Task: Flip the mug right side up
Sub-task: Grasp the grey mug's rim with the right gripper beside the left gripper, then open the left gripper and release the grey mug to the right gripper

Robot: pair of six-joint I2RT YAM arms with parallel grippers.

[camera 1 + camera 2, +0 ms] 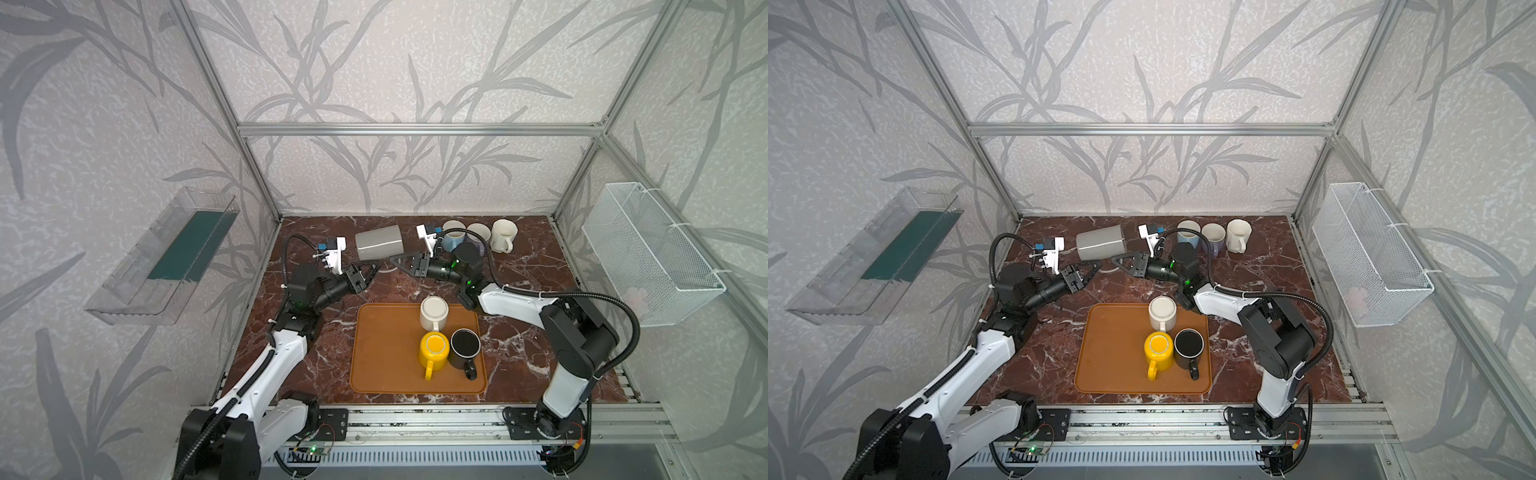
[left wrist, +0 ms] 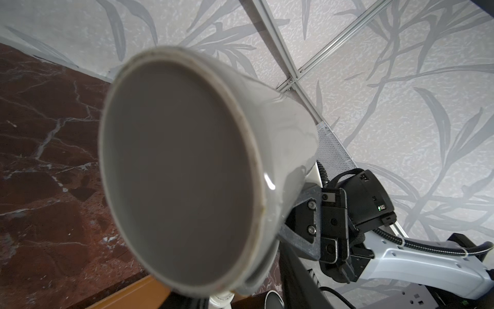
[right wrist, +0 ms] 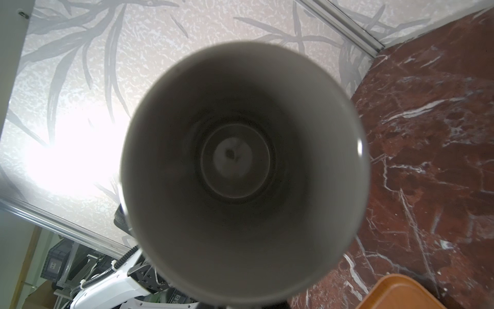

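The grey mug hangs on its side above the back of the marble table, base to the left and mouth to the right. My right gripper is shut on its handle. One of its fingers runs behind the mug. The mug's hollow inside fills the right wrist view and hides those jaws. My left gripper is open just under the mug's base end. The flat base fills the left wrist view, with the handle at its edge.
An orange tray in front carries a white mug, a yellow mug and a black mug. Three mugs stand at the back right. A wire basket hangs on the right wall and a clear shelf on the left.
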